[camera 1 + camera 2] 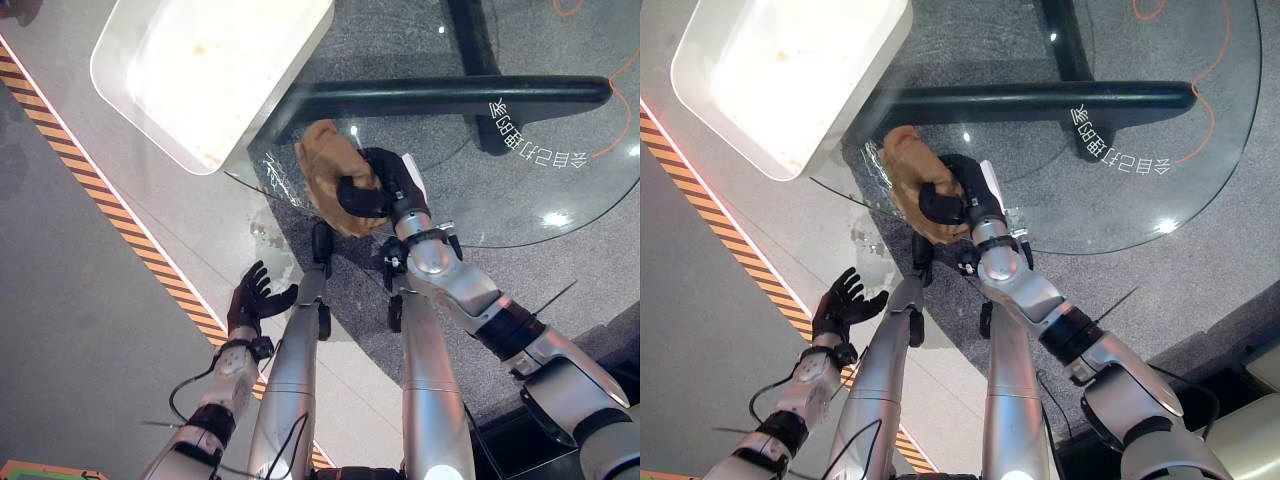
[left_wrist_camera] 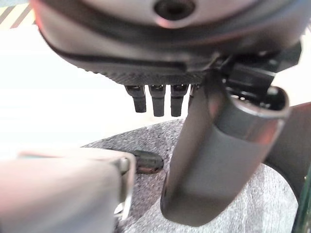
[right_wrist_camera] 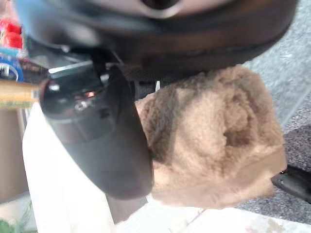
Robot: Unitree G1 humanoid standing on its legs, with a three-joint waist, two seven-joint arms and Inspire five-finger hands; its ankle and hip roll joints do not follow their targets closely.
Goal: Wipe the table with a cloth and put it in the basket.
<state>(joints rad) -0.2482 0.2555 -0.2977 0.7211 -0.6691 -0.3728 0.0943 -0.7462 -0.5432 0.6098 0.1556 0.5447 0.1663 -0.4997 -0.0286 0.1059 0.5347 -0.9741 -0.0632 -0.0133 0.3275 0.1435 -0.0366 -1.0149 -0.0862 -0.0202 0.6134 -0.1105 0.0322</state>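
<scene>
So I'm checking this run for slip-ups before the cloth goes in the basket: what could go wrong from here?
The right hand holds the tan cloth bunched at the glass table edge, so it may wipe with a small patch and miss area. Much of the cloth hangs outside the grip, so it could slip loose or snag on the rim on the way to the white basket. The open left hand sits low, too far off to help.

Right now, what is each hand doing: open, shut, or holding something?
Left hand: open, fingers spread, holding nothing, low beside the glass table.
Right hand: shut on the tan cloth, at the table's edge near the white basket.
</scene>
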